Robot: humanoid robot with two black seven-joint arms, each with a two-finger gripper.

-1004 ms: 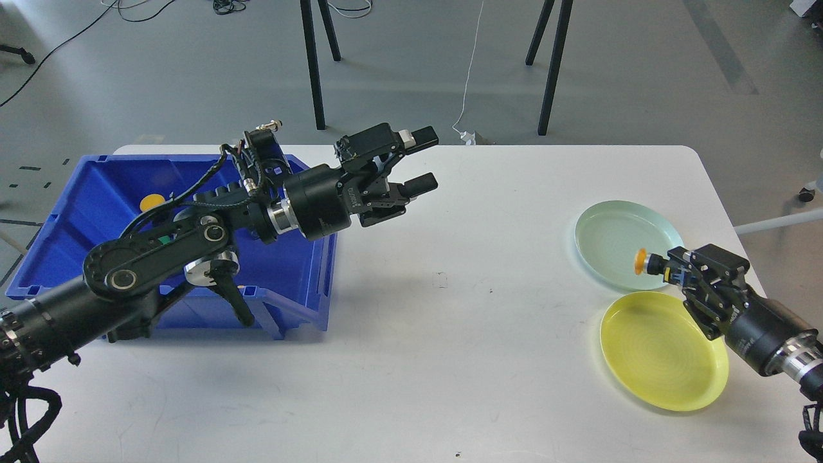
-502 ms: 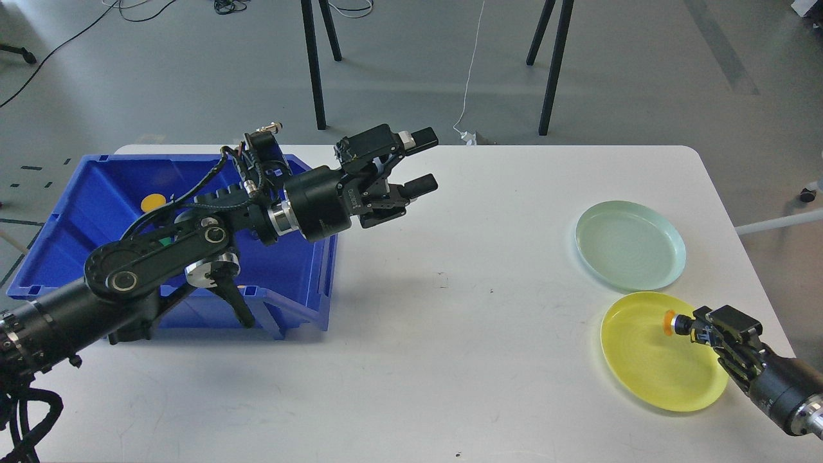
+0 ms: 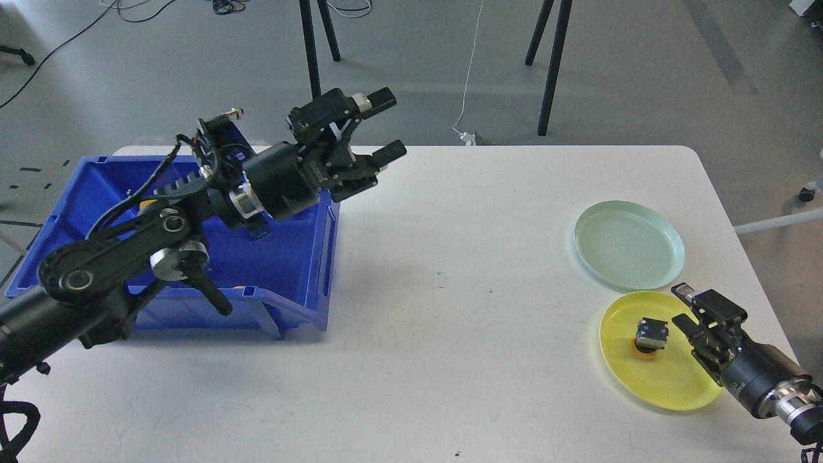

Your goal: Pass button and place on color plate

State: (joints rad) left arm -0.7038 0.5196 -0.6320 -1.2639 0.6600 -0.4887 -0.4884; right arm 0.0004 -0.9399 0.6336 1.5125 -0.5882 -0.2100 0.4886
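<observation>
Since the previous frame, the button (image 3: pixel 648 337) has left the right gripper (image 3: pixel 685 308) and now sits on the yellow plate (image 3: pixel 681 389), orange cap down and dark body up, slightly left of the plate's centre. The right gripper has let go: its jaws stand apart with nothing between them, positioned just right of the button and over the plate's right portion, not touching the button.

Over the same interval the left gripper (image 3: pixel 384 124) has risen and drawn back toward the blue bin (image 3: pixel 96 193). It now hangs above the bin's far right corner, at the far edge of the desk (image 3: pixel 450 360), well apart from the yellow plate. Its jaws are wide and hold nothing.

The pale green plate (image 3: pixel 629 244) lies just beyond the yellow plate, the two rims nearly touching; its surface carries no object. Both plates rest flat on the right side of the desk.

The blue bin stands far to the left of the yellow plate, largely screened by the left arm. A small patch of yellow shows inside it behind the arm's cabling; what it belongs to cannot be determined from this view.
</observation>
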